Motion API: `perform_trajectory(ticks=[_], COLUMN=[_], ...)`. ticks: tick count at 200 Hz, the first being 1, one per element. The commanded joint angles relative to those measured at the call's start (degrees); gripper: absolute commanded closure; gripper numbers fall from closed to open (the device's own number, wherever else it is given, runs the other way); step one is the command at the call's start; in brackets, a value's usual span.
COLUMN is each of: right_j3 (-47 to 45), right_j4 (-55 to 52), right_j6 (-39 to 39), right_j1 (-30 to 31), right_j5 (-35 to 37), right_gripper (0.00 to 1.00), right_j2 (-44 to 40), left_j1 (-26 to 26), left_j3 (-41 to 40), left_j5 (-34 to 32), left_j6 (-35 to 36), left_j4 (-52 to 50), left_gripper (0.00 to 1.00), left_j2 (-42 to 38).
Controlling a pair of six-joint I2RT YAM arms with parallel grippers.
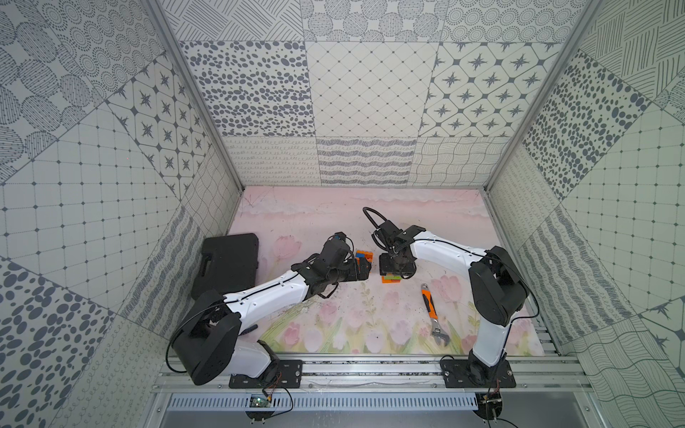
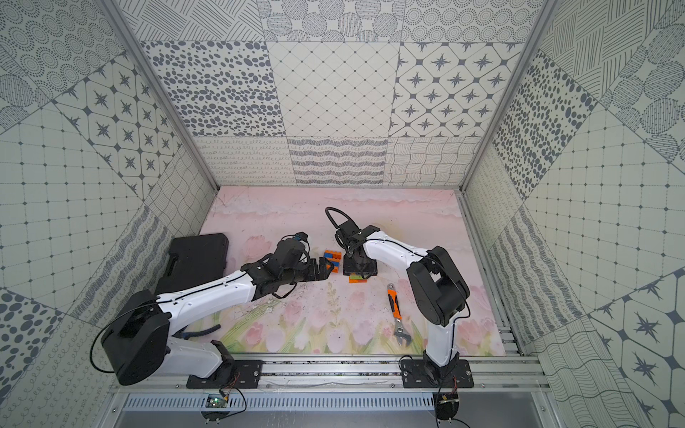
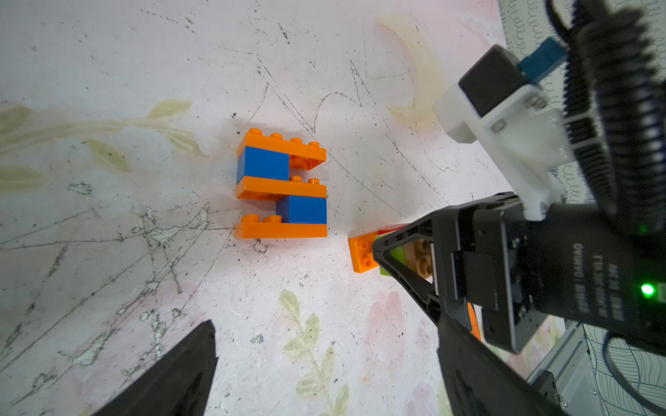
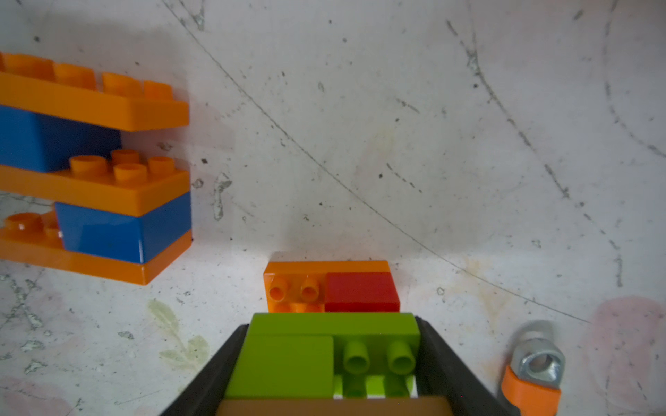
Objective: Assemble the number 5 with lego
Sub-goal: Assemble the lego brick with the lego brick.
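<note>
Clamping the green-topped lego stack (image 4: pixel 331 356) across its flat sides, right tool (image 4: pixel 329 363) holds rigid, light, slick plastic. Left tool (image 3: pixel 324 367) gapes wide, empty, near the orange-blue lego piece (image 3: pixel 281 183).

Between my two arms the gap is tight: the orange-and-blue brick figure (image 1: pixel 362 261) stands there, with the mixed brick stack (image 1: pixel 391 278) just beside it. A black case (image 1: pixel 227 265) blocks the left; a wrench (image 1: pixel 432 309) lies right. The worktop (image 1: pixel 315 222) behind is open.

The second lego stack (image 1: pixel 392 278) is set just right of the finished lego figure (image 1: pixel 362 259); the wrench (image 1: pixel 432 313) is laid farther right, nearer the front.
</note>
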Motion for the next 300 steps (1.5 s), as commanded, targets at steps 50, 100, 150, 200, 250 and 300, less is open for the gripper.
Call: perform_trajectory(ticks=[50, 100, 150, 200, 250, 300], right_j3=[-4.0, -2.8, -2.1, -3.9, -3.7, -4.3], right_j4=[1.3, -3.7, -2.6, 0.6, -0.5, -0.6], right_j6=[-1.1, 0.2, -6.9, -6.9, -6.2, -6.6], right_j1=[0.5, 1.5, 2.5, 2.5, 2.4, 2.2], right_j5=[-9.4, 0.6, -0.9, -5.7, -2.4, -1.8], right_gripper=[0.40, 0.40, 0.41, 0.40, 0.40, 0.40], right_j2=[5.5, 6.7, 6.6, 6.0, 7.4, 10.6], left_j1=[0.0, 0.0, 0.0, 0.0, 0.0, 0.0], left_j3=[-0.8, -1.2, -2.3, -2.7, -2.0, -2.7], left_j5=[-0.5, -0.7, -1.1, -1.7, -1.5, -2.0], left_j6=[-0.2, -0.4, -0.5, -0.5, -0.2, -0.6], left_j4=[2.0, 2.4, 2.3, 2.0, 1.3, 1.2], left_gripper=[0.01, 0.01, 0.01, 0.01, 0.01, 0.01], left_j2=[-0.4, -0.7, -2.0, -3.0, -3.2, -3.7])
